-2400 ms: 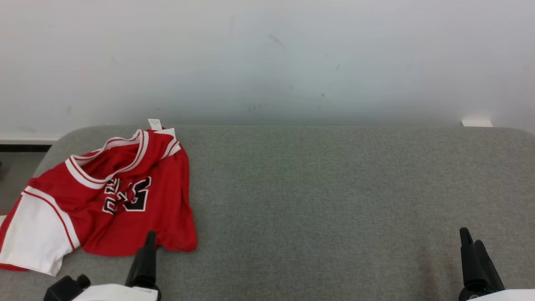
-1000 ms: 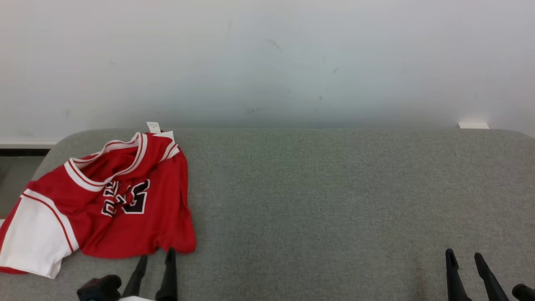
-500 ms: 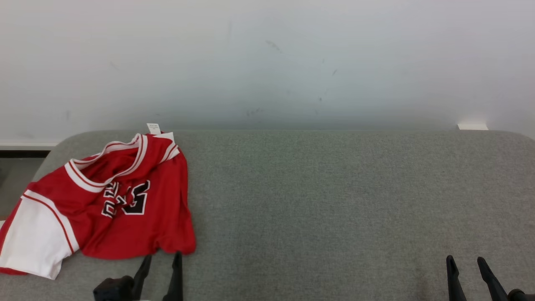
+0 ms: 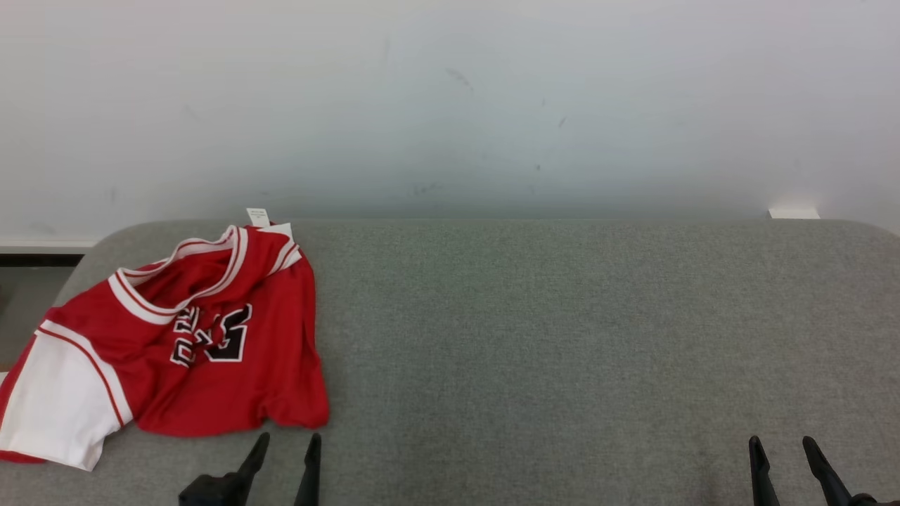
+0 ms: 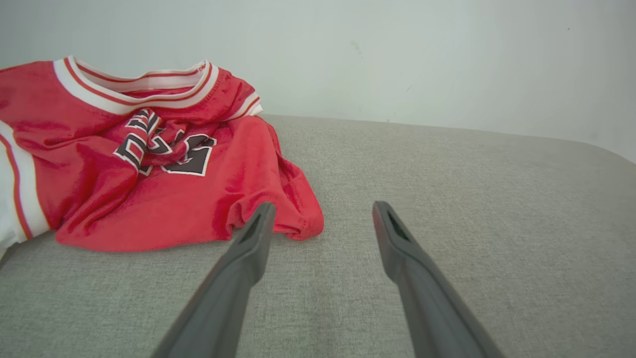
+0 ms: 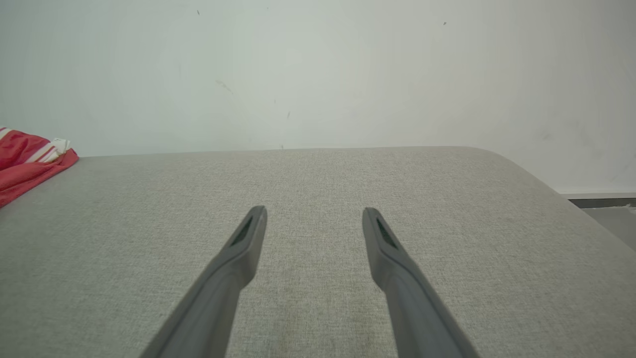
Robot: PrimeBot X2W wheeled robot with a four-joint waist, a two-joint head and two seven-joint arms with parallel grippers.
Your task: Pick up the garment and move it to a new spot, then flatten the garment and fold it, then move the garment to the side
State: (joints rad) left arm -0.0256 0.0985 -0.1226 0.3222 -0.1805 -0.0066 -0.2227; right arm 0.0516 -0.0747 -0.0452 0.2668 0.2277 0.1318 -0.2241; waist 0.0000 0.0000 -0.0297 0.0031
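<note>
The pale wall [image 4: 450, 105] and the grey cloth-covered counter [image 4: 562, 337] sit a touch lower in the head view than they did a couple of seconds ago. That is a small shift of the camera, not of the things.

The garment [image 4: 211, 330], a red jersey with white trim and black lettering, lies bunched and unfolded exactly as before. It is ahead of the left end effector [image 4: 289, 437] and off to its left side, and well apart from the right end effector [image 4: 782, 441], far out to that one's left.

The left end effector has changed most. Earlier it stood edge-on, one finger reaching up over the jersey's near hem. Now it has drawn back and slid rightward, its two fingers side by side and spread apart with nothing between them. Their tips stop just short of the hem's near corner, and the left wrist view cannot settle whether the nearer tip touches the cloth.

The right end effector has likewise pulled back toward the bottom edge and turned from edge-on to face-on, fingers apart over bare counter, holding nothing.

The small white tag [image 4: 257, 216] pokes up at the jersey's far edge, unmoved.
</note>
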